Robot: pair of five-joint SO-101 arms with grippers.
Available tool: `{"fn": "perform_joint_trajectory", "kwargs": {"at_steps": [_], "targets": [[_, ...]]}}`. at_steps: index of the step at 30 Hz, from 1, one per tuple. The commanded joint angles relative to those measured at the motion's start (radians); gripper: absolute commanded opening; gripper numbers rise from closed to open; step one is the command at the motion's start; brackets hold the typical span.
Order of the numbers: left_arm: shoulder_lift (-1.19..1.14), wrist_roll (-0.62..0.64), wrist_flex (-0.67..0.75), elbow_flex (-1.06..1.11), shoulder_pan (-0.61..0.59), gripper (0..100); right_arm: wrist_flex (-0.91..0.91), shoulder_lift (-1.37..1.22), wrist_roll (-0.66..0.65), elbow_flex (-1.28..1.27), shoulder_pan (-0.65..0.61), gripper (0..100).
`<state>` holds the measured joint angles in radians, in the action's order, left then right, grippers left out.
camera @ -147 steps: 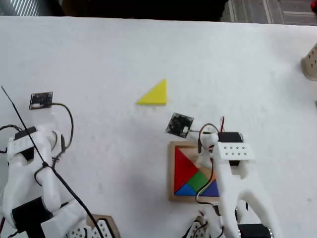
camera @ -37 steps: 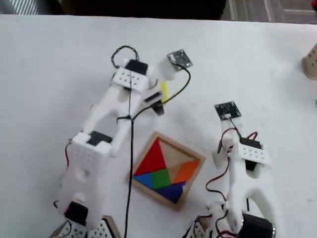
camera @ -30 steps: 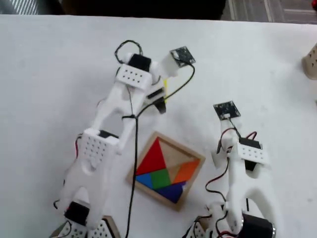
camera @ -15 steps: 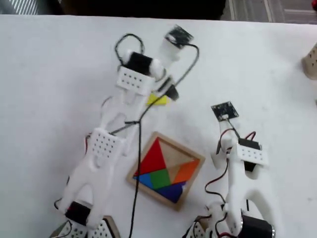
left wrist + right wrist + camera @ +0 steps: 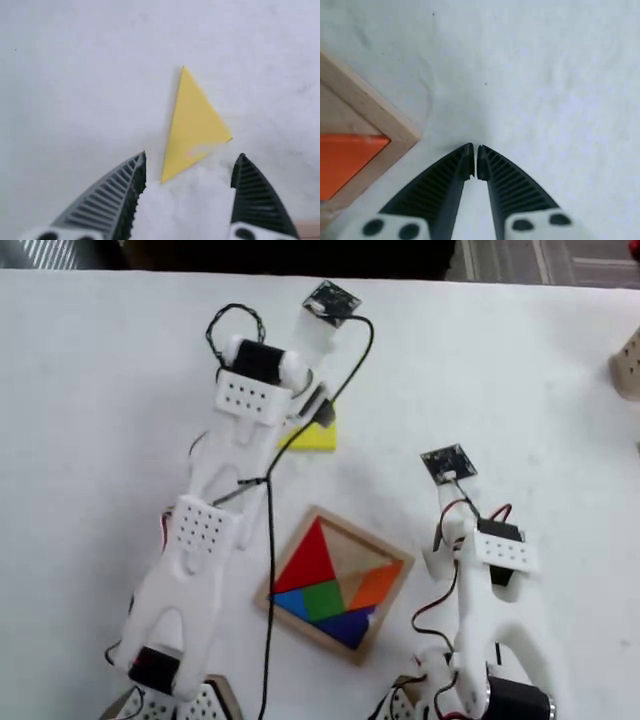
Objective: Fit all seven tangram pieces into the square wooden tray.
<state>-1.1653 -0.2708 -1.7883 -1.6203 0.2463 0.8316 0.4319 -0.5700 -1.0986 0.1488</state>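
My left fingers (image 5: 125, 190) spread wide, yellow triangle (image 5: 196, 122) lying between their tips.
My left arm (image 5: 215, 510) stretches far over the table (image 5: 520, 370); right gripper (image 5: 474, 162) pinched shut, empty, just right of the near wooden tray (image 5: 375, 112).

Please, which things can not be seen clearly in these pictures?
1. High view: the left gripper and its cable cover part of the yellow triangle.
2. Right wrist view: the picture edge cuts off the wooden tray beyond one corner, and most of the orange piece.
3. High view: the tray's pale patch could be bare floor or a wood-coloured piece; it is too small to tell.
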Motion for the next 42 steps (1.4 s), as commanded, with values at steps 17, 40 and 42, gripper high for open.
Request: {"fn": "perform_joint_trajectory", "kwargs": {"at_steps": [17, 40, 42], "targets": [[-0.186, 0.038, 0.032, -0.049, -0.002, 25, -0.008, 0.031, -0.018, -0.006, -0.008, 1.8], [-0.298, 0.041, 0.153, -0.041, 0.073, 22, 0.005, 0.033, -0.018, -0.008, -0.013, 1.8], [-0.298, 0.041, 0.138, -0.044, 0.082, 22, 0.004, 0.033, -0.018, -0.008, -0.013, 1.8]]}}
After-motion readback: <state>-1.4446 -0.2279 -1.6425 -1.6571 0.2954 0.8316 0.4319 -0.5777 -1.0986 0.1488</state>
